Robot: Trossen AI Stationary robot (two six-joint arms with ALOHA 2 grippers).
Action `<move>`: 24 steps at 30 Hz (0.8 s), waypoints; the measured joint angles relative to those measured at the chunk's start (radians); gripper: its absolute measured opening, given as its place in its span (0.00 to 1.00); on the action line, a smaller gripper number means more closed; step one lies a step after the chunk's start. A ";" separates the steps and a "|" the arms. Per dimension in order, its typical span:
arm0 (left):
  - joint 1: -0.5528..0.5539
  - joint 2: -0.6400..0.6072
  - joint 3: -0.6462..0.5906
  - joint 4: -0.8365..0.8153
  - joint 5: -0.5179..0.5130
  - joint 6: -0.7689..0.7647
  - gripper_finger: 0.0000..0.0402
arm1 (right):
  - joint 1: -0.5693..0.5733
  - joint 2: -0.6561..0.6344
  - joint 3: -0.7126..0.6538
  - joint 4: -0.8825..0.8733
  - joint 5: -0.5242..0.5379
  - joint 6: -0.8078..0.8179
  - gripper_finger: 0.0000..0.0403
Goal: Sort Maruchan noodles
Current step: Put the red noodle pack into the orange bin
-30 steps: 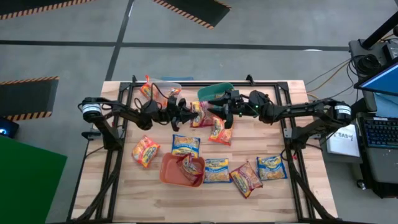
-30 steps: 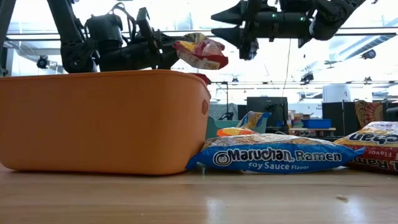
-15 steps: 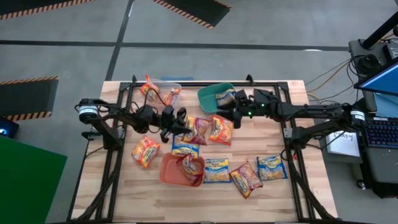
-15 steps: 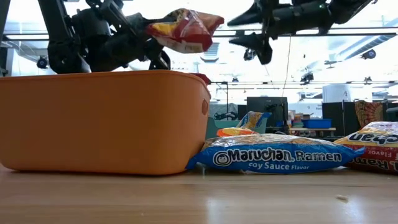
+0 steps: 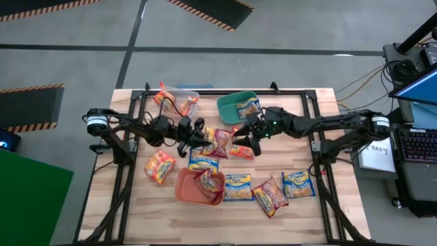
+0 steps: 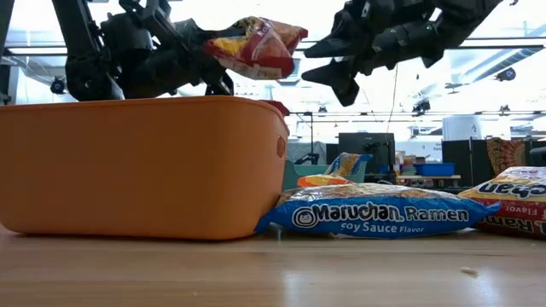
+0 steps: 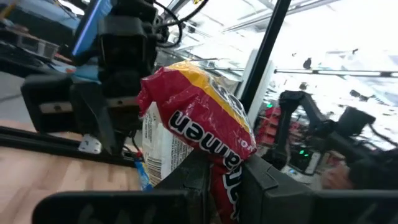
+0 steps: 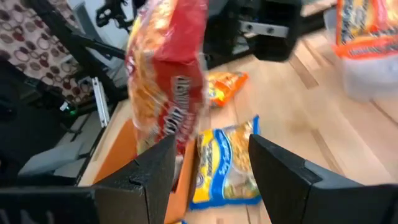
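On the table [image 5: 136, 212], starting at the left, an orange packet [image 5: 159, 166] lies flat, and behind it the clear tub [image 5: 179, 101] holds orange packets. The left gripper [image 5: 199, 139] is clamped on a dark red packet [image 5: 218, 142] and holds it in the air over mid-table — in the low view this packet [image 6: 256, 47] hangs above the rim of the orange tub [image 6: 141, 166], and the left wrist view shows its lower edge pinched between the fingers [image 7: 183, 180]. A blue packet [image 5: 203, 162] lies just below the gripper. The orange tub [image 5: 188, 190] sits near the front edge with a dark red packet inside it. Right of the held packet lies another orange packet [image 5: 240, 148], with the right gripper [image 5: 250, 134] over it — jaws apart, holding nothing; the right wrist view shows the gap between its fingers [image 8: 273, 168]. The teal tub [image 5: 231, 104] behind it contains one packet. Along the front, right of the orange tub, lie a second blue packet [image 5: 237, 187], a dark red one [image 5: 270, 197] and a third blue one [image 5: 298, 184]
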 joint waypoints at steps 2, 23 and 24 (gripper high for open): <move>0.000 0.000 0.000 -0.004 -0.022 0.034 0.07 | 0.002 0.032 0.000 0.061 -0.001 -0.007 0.48; 0.001 0.001 0.019 -0.130 -0.125 0.196 0.07 | 0.000 0.125 0.056 0.225 -0.055 -0.076 0.48; 0.000 0.001 0.024 -0.131 -0.126 0.195 0.07 | 0.000 0.134 0.059 0.230 -0.050 -0.075 0.48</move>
